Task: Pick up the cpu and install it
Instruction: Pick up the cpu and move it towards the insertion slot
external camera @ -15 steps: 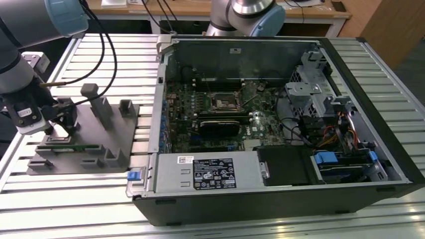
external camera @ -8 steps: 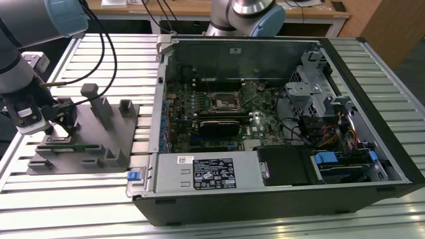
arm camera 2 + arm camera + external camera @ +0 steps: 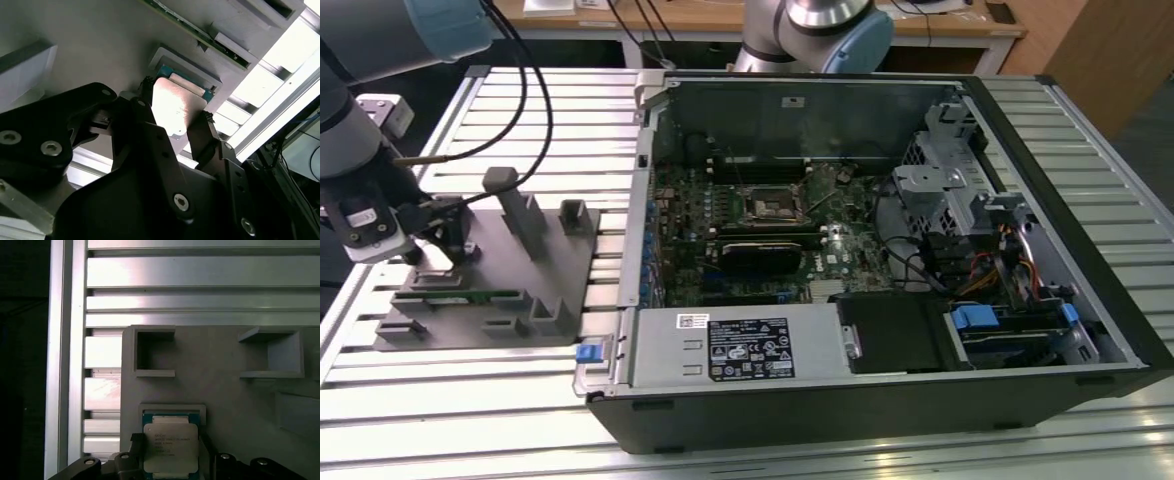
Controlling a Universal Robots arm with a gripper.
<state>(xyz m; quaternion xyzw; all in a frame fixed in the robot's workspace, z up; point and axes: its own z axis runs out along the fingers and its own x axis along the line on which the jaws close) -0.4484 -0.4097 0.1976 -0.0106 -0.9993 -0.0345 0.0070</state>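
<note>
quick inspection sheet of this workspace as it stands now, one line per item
surface: slatted aluminium table bearing a grey holder and an open computer case
job's things: cpu sits at its pocket on the grey holder, silvery top up; black socket frame on the board inside the case
clutter: green memory stick standing on edge in the holder
grippers: gripper down over the holder, fingers closed against two opposite edges of the cpu
cables: black cables hang from the arm; wire bundles inside the case
surroundings: wooden desk behind the table
</note>
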